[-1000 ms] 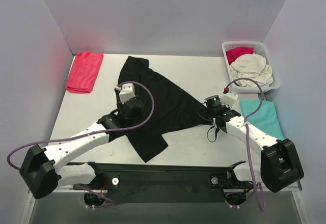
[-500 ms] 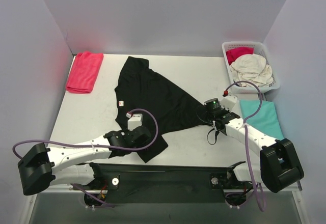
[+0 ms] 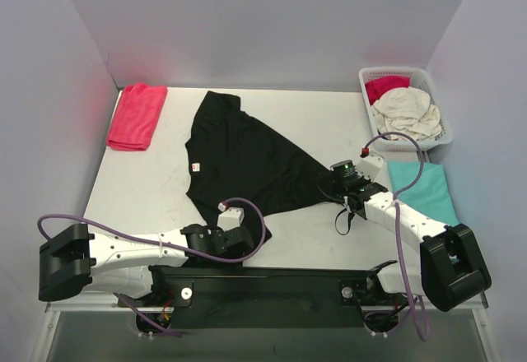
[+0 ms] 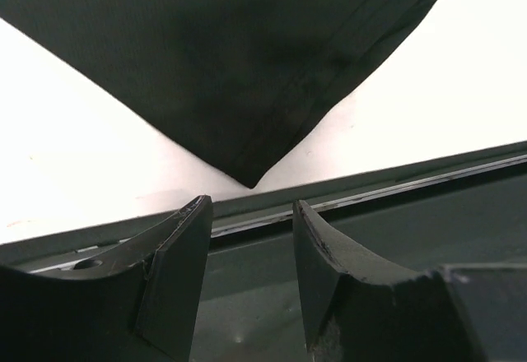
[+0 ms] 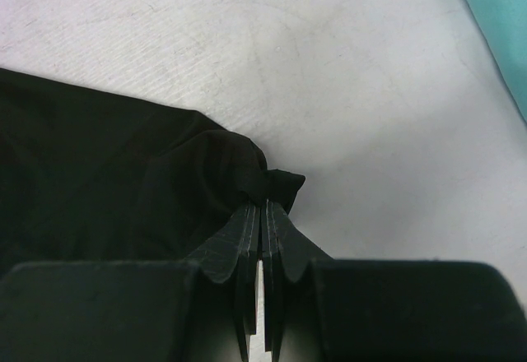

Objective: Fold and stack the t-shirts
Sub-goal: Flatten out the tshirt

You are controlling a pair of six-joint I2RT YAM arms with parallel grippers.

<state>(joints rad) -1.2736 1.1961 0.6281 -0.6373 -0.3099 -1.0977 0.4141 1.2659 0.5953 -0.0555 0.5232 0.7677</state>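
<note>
My left gripper (image 4: 249,210), apart, pulled back to the black t-shirt (image 3: 247,152)'s near corner; right gripper (image 5: 263,207) clamped on it; fold pending.

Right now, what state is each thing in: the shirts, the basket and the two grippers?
black shirt, unfolded, spread on the table, one corner bunched up.
pink-red shirt, folded, far left.
teal shirt, lying flat, right side.
basket, holds a crumpled cream shirt and a dark red shirt.
left gripper, open, empty, at the black shirt's near corner.
right gripper, shut on the bunched corner.
</note>
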